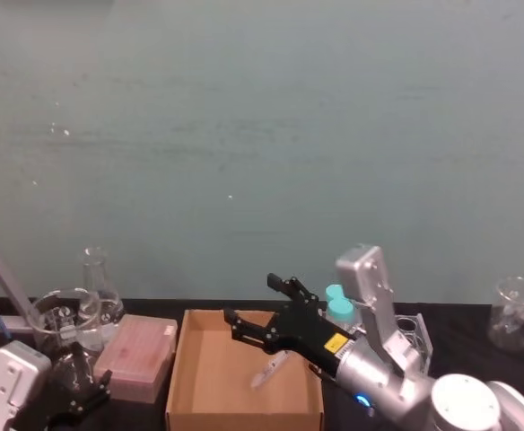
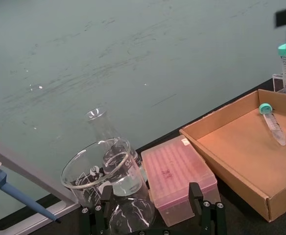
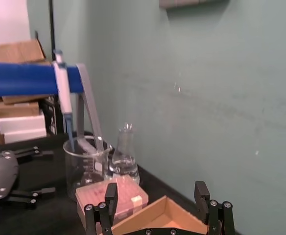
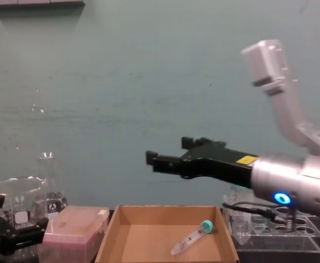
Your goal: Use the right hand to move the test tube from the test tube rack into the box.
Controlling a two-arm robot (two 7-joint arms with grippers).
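Note:
The test tube (image 4: 192, 238), slim and clear with a small teal cap, lies tilted on the floor of the tan cardboard box (image 4: 107, 236). It is also in the head view (image 1: 269, 370) and the left wrist view (image 2: 273, 125). My right gripper (image 4: 168, 150) hovers well above the box, open, with nothing between its fingers; the head view shows it (image 1: 251, 301) over the box's back part. The clear test tube rack (image 4: 275, 227) stands just right of the box. My left gripper (image 1: 82, 395) rests open at the lower left, beside the glassware.
A pink translucent box (image 1: 136, 355) sits left of the cardboard box (image 1: 244, 417). Behind it stand a beaker (image 1: 60, 319) and an Erlenmeyer flask (image 1: 96, 283). Wider teal-capped tubes (image 1: 338, 305) stand in the rack (image 1: 410, 337). Another beaker (image 1: 518, 310) is at the far right.

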